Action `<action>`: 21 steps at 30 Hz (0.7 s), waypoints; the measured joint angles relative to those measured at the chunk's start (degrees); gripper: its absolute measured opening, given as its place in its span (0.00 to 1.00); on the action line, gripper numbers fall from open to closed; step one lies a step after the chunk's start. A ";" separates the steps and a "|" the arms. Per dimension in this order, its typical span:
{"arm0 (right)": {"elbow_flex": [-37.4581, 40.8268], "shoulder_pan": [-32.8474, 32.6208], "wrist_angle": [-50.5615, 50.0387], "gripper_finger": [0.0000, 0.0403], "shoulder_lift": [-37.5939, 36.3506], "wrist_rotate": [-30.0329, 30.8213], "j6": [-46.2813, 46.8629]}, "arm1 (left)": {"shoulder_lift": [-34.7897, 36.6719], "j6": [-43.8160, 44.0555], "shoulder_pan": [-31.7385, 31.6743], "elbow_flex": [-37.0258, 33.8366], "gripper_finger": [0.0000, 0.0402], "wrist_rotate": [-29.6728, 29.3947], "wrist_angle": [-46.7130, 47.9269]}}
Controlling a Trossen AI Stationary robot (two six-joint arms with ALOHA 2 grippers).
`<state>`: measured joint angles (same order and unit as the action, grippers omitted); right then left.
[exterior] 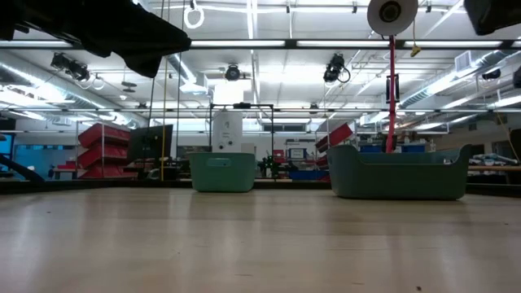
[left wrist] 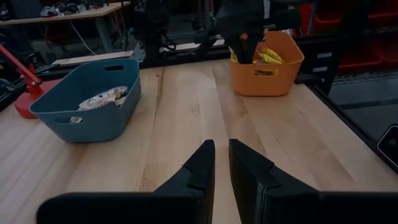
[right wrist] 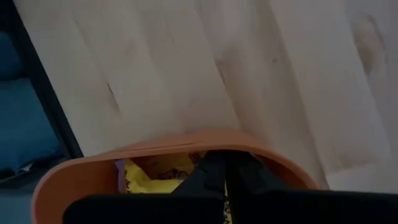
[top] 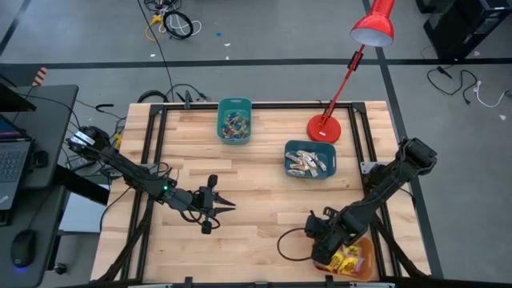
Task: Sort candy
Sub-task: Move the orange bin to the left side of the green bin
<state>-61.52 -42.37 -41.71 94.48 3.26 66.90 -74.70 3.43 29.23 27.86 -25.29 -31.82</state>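
Orange bin (top: pixel 362 258) held the yellow candy (top: pixel 346 258) just under the right tool (right wrist: pixel 225 177), clenched with nothing visibly held; the left tool (left wrist: pixel 222 163), slightly parted and empty, waited well apart over the bench (top: pixel 264 188).

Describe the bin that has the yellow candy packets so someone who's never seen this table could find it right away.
Start at the wooden table and go to the near corner on the robot's right, where the right gripper dips in. There sits the orange bin holding yellow packets. It is the only orange bin; the other two are teal.
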 joint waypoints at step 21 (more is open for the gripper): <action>0.00 11.45 6.50 0.00 0.07 1.73 -21.92 | 6.69 -4.71 5.03 0.00 0.07 -11.22 -2.98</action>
<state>-61.52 -30.92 -35.20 94.54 4.99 44.97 -68.01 -1.28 34.26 27.86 -36.51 -34.80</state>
